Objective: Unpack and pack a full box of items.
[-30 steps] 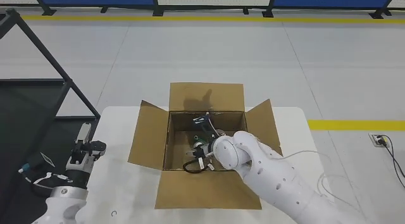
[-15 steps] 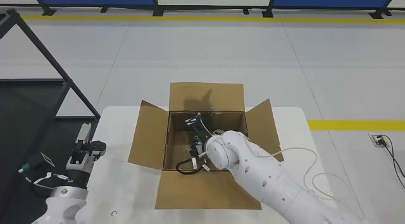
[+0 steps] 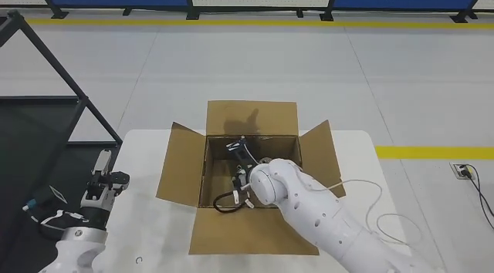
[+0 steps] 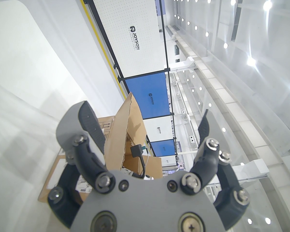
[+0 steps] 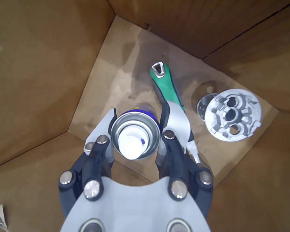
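An open cardboard box stands on the white table. My right arm is down inside it. On the box floor an upright blue spray can with a white cap sits between the fingers of my right gripper, which is shut on it. Beside the can lies a green-handled wrench, and past that a round grey metal part. My left gripper stays at the table's left edge, open and holding nothing.
The box flaps fold outward on all sides. A black frame stands left of the table. In the left wrist view a raised flap and a black plug with a cable rise ahead of the left gripper.
My right arm has shifted to the left inside the box. The left arm has kept still.
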Tool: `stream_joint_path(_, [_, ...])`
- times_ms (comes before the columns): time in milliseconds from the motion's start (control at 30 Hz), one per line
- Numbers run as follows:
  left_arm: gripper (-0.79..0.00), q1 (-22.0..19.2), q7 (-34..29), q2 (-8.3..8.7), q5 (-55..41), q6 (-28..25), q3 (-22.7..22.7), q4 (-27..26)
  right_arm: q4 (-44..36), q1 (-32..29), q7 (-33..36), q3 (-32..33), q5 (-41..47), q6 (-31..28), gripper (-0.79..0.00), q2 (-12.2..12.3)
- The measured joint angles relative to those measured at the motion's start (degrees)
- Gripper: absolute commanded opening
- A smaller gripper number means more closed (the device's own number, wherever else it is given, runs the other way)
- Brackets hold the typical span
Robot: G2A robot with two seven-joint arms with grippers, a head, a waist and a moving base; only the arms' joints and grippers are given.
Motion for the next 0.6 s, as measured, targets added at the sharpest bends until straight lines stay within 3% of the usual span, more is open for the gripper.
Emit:
stream_joint_path(233, [0.000,0.00,0.00,0.00,0.00,0.00,0.00,0.00,-8.20,-1.33,1.79,3.17,-5.83,2.67,-0.785,1.76])
stream_joint_path(600, [0.000,0.00,0.00,0.00,0.00,0.00,0.00,0.00,-32.79,-11.16,9.79,13.82,-19.72,6.09,-0.785,7.59])
